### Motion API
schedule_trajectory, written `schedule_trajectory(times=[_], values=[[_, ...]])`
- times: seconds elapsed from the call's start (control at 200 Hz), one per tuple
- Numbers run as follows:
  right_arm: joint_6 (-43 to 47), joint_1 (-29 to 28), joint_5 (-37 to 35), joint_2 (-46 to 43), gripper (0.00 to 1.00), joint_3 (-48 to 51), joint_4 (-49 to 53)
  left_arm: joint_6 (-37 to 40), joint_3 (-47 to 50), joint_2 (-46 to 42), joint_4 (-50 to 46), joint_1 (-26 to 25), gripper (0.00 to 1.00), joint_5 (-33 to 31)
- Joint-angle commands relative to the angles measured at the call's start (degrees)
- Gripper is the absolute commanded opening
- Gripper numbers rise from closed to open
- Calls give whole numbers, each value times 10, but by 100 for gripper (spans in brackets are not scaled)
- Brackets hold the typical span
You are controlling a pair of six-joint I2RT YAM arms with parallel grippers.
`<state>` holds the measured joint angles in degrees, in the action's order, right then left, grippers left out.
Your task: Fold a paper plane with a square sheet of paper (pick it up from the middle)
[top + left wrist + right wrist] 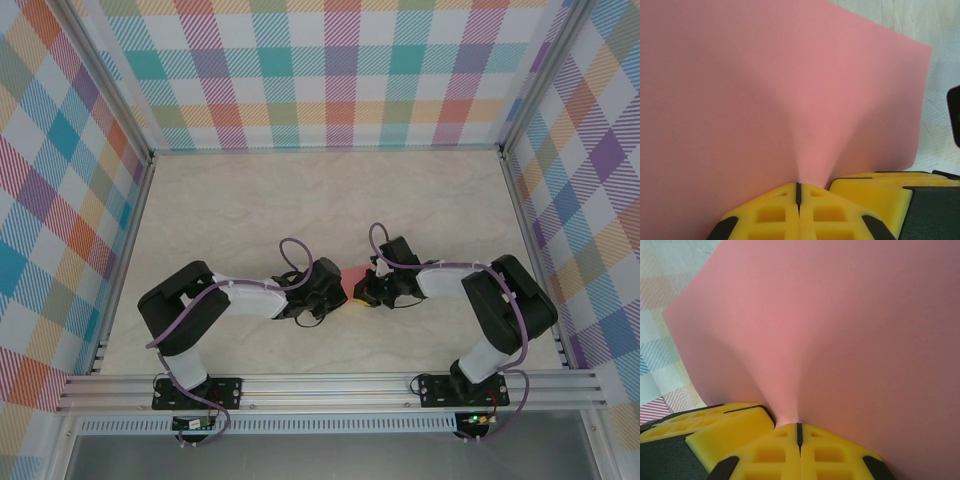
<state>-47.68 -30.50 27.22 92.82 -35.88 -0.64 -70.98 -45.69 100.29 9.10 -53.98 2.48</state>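
- Two grippers were found clenched on one object. The left gripper [798,192] had its yellow fingers pressed together with only a thin dark seam between them, and the square sheet of paper [765,90] rose straight out of that seam.
- The right gripper [799,432] stood in the same condition, its jaws closed flat on the sheet and the paper emerging from the seam.
- The two pinch points lay just beside each other. In the left wrist view the right gripper's yellow fingers [870,192] sat close against the right of the left pair. In the right wrist view the left gripper's fingers [725,425] sat at the left in like manner.
- The sheet was salmon-pink, plain and unmarked. It puckered into a soft ridge at each pinch and fanned out smooth beyond. One corner showed at the upper right of the left wrist view, another at the left of the right wrist view.
- From above, the sheet showed as a small pink patch between the two wrists, mostly hidden by them, over the middle of the table [250,200]. Whether it touched the surface could not be told.
- The left arm [190,305] and right arm [510,300] each bent at the elbow and reached inward from the near rail [330,385], wrists meeting head to head.
- The table was pale and marbled, enclosed by plaid walls [330,70] on three sides.
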Motion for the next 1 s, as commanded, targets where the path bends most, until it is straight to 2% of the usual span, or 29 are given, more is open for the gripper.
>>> schedule_trajectory(times=[0.0, 0.34, 0.745, 0.81, 0.905, 0.995], values=[[23, -4, -48, 1, 0, 10, 39, -16, 31, 11, -74, -8, 0, 1], [46, 43, -126, -37, 0, 55, 42, -67, 111, 5, -67, -8, 0, -7], [23, 133, -201, -114, 0, 93, 75, -72, 124, 12, -64, -7, 0, -12], [17, 143, -205, -131, 0, 97, 78, -70, 120, 13, -67, -7, 0, -13], [9, 146, -212, -150, 0, 67, 133, -65, 116, 13, -73, -6, 0, -17], [13, 146, -194, -185, 0, 52, 154, -52, 114, 10, -75, -3, 0, -23]])
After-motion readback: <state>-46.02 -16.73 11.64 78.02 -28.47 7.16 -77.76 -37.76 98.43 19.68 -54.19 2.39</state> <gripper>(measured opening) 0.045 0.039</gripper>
